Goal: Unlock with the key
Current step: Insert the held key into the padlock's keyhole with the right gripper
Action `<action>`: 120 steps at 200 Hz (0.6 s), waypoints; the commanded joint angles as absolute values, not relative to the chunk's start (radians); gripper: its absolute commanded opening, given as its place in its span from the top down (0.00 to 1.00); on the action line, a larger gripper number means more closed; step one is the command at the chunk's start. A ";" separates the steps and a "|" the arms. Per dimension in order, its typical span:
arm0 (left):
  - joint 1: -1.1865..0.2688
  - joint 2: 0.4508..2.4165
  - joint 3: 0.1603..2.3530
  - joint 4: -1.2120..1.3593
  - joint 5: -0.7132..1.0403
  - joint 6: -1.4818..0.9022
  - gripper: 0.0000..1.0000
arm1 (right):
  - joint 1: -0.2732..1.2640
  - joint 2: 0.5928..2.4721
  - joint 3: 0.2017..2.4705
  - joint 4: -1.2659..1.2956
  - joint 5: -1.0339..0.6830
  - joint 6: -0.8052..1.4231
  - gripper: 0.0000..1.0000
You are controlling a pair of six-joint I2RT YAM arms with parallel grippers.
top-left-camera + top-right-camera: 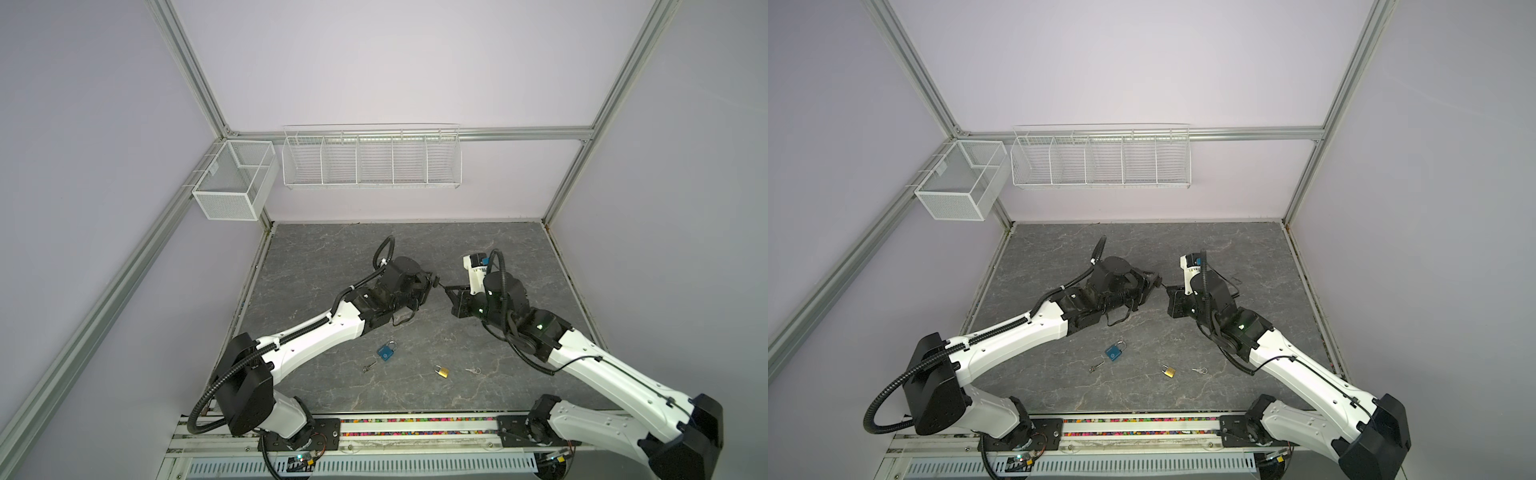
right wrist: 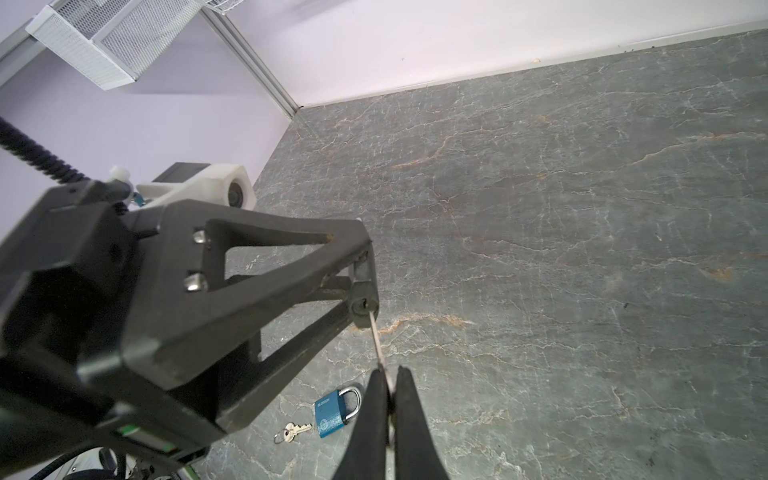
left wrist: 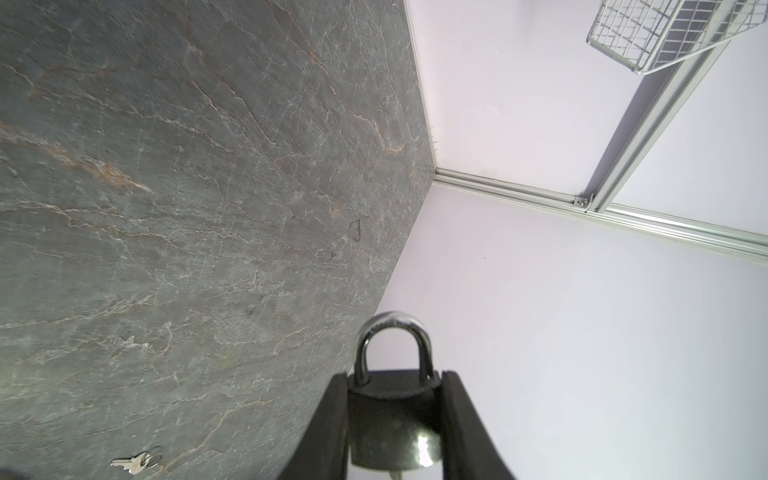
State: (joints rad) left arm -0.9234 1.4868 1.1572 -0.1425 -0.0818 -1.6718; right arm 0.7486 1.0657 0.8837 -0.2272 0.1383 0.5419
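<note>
A dark padlock point(image 3: 392, 415) with a silver shackle sits between the jaws of my left gripper point(image 3: 395, 376), which is shut on its body. Both top views show that gripper point(image 1: 434, 282) point(image 1: 1156, 283) above the middle of the table. My right gripper point(image 2: 388, 370) is shut on a thin silver key point(image 2: 376, 340). The key's blade points at the keyhole in the padlock's underside point(image 2: 364, 304), and its tip meets the lock's lower edge. I cannot tell how deep the tip sits. The right gripper point(image 1: 453, 291) faces the left one closely.
A blue padlock point(image 1: 386, 352) point(image 2: 332, 411) and a key point(image 1: 369, 366) point(image 2: 293, 432) lie on the grey stone table near the front. A brass padlock point(image 1: 442, 371) and another key point(image 1: 473, 370) lie to their right. Wire baskets point(image 1: 372, 160) hang on the back wall.
</note>
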 commanded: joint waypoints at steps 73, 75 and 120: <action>-0.934 1.472 1.169 -0.144 -0.117 -1.696 0.92 | 0.784 1.081 0.932 -0.214 0.217 0.505 0.94; -0.934 1.472 1.169 -0.142 -0.116 -1.695 0.92 | 0.784 1.081 0.931 -0.215 0.217 0.505 0.93; -0.937 1.478 1.180 -0.138 -0.111 -1.699 0.93 | 0.796 1.119 0.940 -0.218 0.228 0.509 0.94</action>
State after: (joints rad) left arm -0.9283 1.4868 1.1572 -0.1520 -0.1158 -1.6730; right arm 0.7818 1.1011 0.9203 -0.2272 0.2054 0.5228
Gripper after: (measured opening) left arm 0.296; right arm 0.068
